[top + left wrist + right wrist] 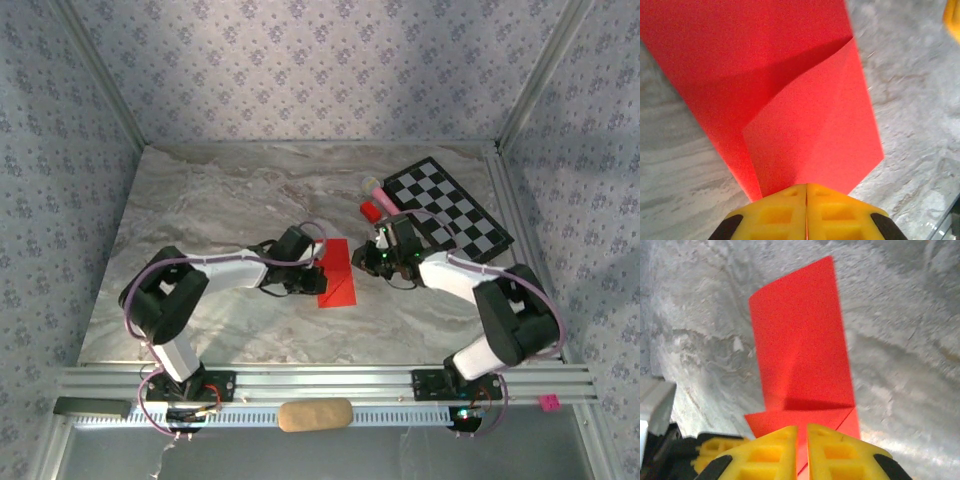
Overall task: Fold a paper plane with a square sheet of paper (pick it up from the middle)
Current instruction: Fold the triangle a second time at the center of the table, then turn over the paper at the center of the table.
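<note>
- The left arm (pixel 225 268) reaches inward from its base, elbow bent out to the left, wrist low.
- The left gripper (pixel 806 192) has its jaws pressed flat together, pinching an edge of the square sheet of paper (pixel 810 130).
- The right arm (pixel 455 278) mirrors it, wrist low.
- The right gripper (pixel 802 432) shows a thin slit between its jaws; any grip is unclear.

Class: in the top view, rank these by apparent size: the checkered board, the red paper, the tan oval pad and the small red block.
1. checkered board
2. red paper and tan oval pad: these look alike, so they are left unranked
3. small red block
</note>
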You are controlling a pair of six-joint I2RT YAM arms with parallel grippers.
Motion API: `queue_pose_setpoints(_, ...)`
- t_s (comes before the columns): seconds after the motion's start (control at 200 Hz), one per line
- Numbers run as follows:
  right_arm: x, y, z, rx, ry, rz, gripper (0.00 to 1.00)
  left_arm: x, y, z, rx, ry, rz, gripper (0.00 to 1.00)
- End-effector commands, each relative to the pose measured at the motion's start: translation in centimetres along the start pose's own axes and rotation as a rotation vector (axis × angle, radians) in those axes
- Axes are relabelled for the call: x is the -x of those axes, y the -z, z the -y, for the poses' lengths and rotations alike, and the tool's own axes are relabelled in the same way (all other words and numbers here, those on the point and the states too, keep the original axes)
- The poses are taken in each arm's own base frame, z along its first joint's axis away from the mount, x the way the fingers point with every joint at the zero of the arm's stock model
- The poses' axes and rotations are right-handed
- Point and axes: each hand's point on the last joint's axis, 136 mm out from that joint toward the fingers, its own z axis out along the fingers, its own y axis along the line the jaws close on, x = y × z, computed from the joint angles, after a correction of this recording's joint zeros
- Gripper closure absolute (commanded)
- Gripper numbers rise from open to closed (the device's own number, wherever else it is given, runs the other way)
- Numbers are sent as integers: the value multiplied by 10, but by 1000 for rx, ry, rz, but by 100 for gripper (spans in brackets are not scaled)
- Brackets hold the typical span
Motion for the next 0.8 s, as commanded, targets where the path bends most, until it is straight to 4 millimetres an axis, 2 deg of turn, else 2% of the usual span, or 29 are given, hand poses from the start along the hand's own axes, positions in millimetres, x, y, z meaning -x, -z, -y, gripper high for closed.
queue_pose_setpoints(0.0,-21,10,23,-110,-13,-4,85,32,19,14,-15,-31,79,90)
queue_pose_setpoints(0.15,-32,20,36,-168,-73,17,80,40,12,6,6,-48,45,91)
queue_pose_setpoints(0.295,-41,22,26,-137,-75,-18,77,37,1,-3,33,-48,11,91)
queue_pose_setpoints(0.47,-59,14,19,-126,-76,-86,73,29,-9,-18,73,-40,-20,92)
queue_pose_setpoints(0.59,-71,8,22,-157,-92,-115,71,21,-14,-27,97,-38,-42,92)
queue_pose_setpoints(0.795,-77,1,22,-187,-79,-127,68,11,-18,-36,114,-24,-65,93)
